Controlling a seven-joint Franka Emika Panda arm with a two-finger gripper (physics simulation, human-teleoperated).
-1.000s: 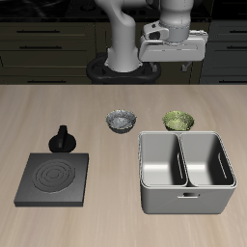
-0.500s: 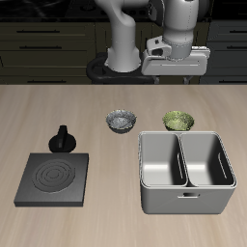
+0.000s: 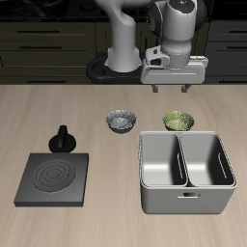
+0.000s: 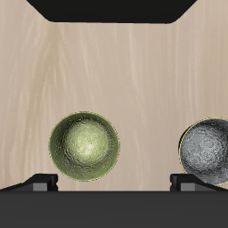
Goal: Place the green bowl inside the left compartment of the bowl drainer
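The small olive-green bowl [image 3: 178,120] [image 4: 84,145] sits upright on the table just behind the bowl drainer [image 3: 186,200]. That drainer is a large grey tub split into two deep bins, and its left compartment [image 3: 161,161] holds nothing. My gripper [image 3: 170,89] [image 4: 114,182] hangs open above the table, a little behind and above the green bowl, touching nothing. In the wrist view the green bowl lies close to one fingertip [image 4: 41,181].
A grey-white patterned bowl [image 3: 121,120] [image 4: 207,151] stands beside the green bowl. A flat black stove plate [image 3: 55,179] lies nearer the front edge, with a small black knobbed object [image 3: 63,138] just behind it.
The gripper has come down and shifted slightly toward the table's front, so it now hangs closer over the green bowl. Nothing on the table has moved.
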